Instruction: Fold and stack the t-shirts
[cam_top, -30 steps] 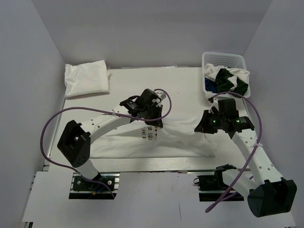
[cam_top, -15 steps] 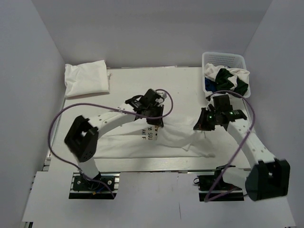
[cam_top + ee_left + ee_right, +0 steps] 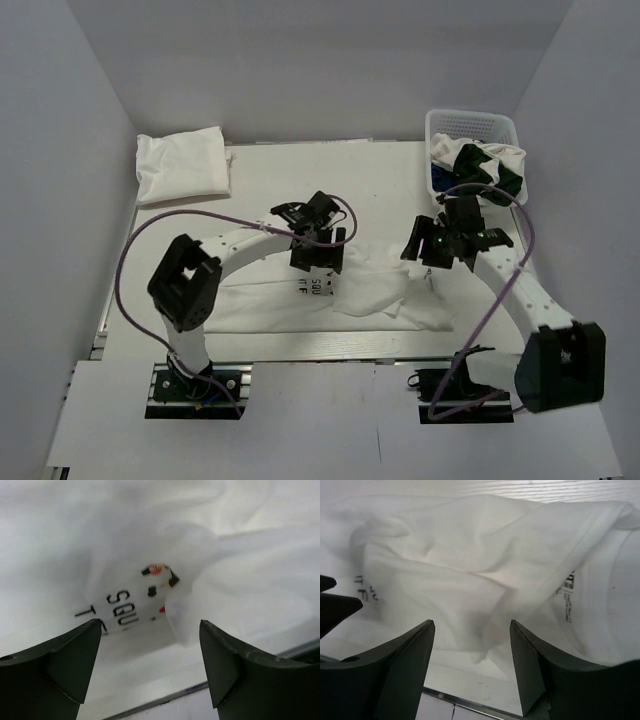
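Top external view: both arms reach from the near edge over the table (image 3: pixel 300 165). The left arm arches to the right with its wrist bent downward. The left gripper (image 3: pixel 318 258) hangs over the printed white t-shirt (image 3: pixel 370 295), jaws spread wide with nothing between them. The right arm extends far and leftward. The right gripper (image 3: pixel 420 245) points at the shirt's rumpled right part, jaws also apart and empty. The shirt lies crumpled across the table's near half. A folded white t-shirt (image 3: pixel 180 165) rests at the far-left corner, and the remaining t-shirts (image 3: pixel 485 165) sit in the basket (image 3: pixel 470 122) at far right.
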`<control>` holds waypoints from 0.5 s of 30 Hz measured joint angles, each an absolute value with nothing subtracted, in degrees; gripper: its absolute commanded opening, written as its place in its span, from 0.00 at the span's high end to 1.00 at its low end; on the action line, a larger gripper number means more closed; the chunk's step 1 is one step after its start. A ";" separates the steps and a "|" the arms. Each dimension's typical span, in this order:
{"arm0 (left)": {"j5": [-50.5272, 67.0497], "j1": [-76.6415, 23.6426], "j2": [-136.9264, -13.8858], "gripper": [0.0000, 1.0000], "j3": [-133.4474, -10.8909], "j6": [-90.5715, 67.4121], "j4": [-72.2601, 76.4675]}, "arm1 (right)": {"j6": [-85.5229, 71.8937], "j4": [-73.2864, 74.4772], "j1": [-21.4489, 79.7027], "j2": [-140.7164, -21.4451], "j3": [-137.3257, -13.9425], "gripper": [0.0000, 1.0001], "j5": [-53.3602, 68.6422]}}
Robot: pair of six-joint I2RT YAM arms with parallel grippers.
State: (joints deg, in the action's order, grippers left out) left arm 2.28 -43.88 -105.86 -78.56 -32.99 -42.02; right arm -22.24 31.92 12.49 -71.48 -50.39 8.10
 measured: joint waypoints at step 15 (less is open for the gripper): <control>17.10 -48.40 -107.59 0.39 -70.67 -31.31 -36.82 | -20.49 31.35 22.90 -66.94 -36.36 0.53 16.86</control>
